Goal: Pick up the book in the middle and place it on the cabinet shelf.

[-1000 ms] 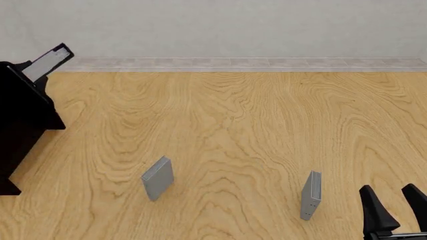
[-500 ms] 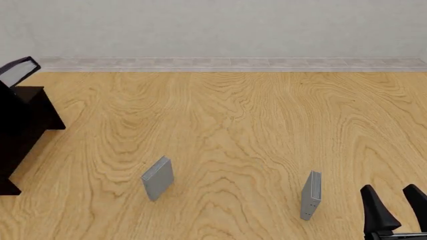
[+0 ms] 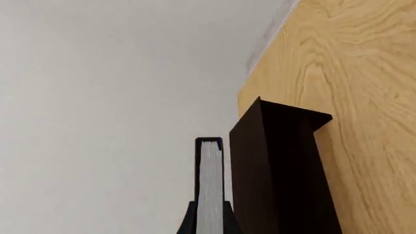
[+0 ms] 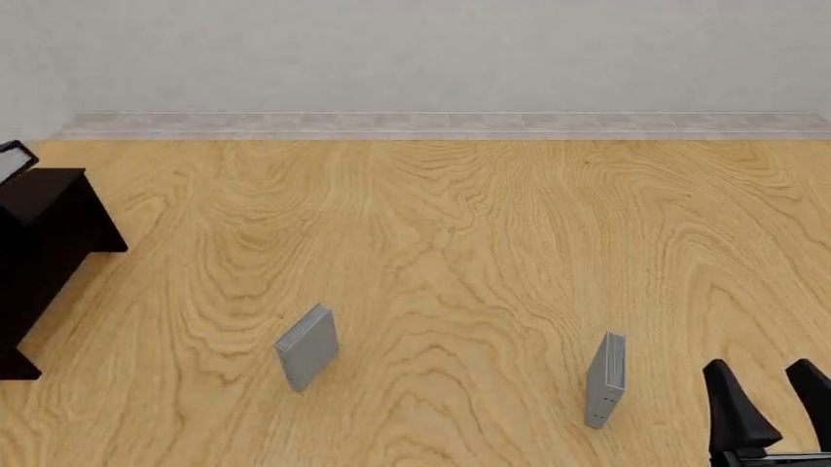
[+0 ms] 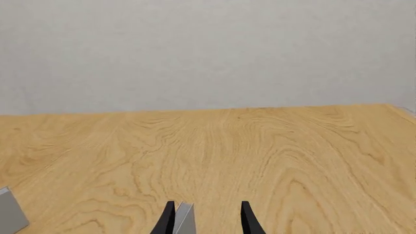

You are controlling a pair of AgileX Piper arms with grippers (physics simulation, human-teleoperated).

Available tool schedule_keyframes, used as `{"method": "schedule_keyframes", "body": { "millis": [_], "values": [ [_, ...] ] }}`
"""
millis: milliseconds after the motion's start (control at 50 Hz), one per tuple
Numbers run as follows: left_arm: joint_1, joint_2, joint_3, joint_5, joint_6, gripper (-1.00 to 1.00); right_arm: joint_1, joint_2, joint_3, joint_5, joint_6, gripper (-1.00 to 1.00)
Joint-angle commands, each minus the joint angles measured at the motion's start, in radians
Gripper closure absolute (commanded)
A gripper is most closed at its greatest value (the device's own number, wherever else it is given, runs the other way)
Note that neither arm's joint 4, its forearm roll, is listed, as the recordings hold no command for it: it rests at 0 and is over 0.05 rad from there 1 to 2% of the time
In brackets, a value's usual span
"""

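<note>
Bench (image 4: pixel 493 243): light wood grain, fills most of the front view; pale grey wall (image 4: pixel 415 53) behind it, with a light strip along the far edge.

Cabinet shelf (image 4: pixel 46 253): near-black, boxy, flat-topped, at the far left edge of the front view, partly cut off by the frame. In the left wrist view it shows as a dark slab (image 3: pixel 279 170) standing on the wood.

Book (image 3: pixel 210 185): black cover, white page edges facing the left wrist camera, thick. It sits edge-on just beside the cabinet's dark side in that view; whether the 2 touch cannot be told. In the front view only a small tilted corner of it (image 4: pixel 14 158) shows at the left edge, above the cabinet top.

Left tool (image 3: pixel 209 222): 2 dark fingers (image 3: pixel 188 222) clamp the book from both sides, gripping it near its lower end.

Right tool (image 4: pixel 776 404): low at the right corner of the front view, fingers parted, holding nothing. In its own wrist view (image 5: pixel 206 219) a thin grey book (image 5: pixel 184 219) appears between the finger tips; contact cannot be told.

2 thin grey books stand on the bench: 1 left of centre (image 4: pixel 307 346), 1 near the right tool (image 4: pixel 605 379), well apart from each other.
</note>
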Motion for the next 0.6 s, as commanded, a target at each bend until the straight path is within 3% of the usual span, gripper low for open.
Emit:
{"method": "schedule_keyframes", "body": {
  "millis": [20, 180, 400, 600],
  "values": [
    [0.045, 0.026, 0.061, -0.132, 0.092, 1.0, -0.003, 0.0, 0.0, 0.003, 0.001, -1.0],
    [0.065, 0.063, 0.084, -0.154, 0.065, 1.0, -0.001, 0.0, 0.0, 0.003, -0.001, -1.0],
    [0.06, 0.165, 0.152, -0.303, 0.083, 1.0, -0.001, 0.0, 0.0, 0.005, -0.004, -1.0],
    [0.066, 0.236, 0.181, -0.37, 0.078, 1.0, -0.005, 0.0, 0.0, 0.011, -0.007, -1.0]
  ]
}}
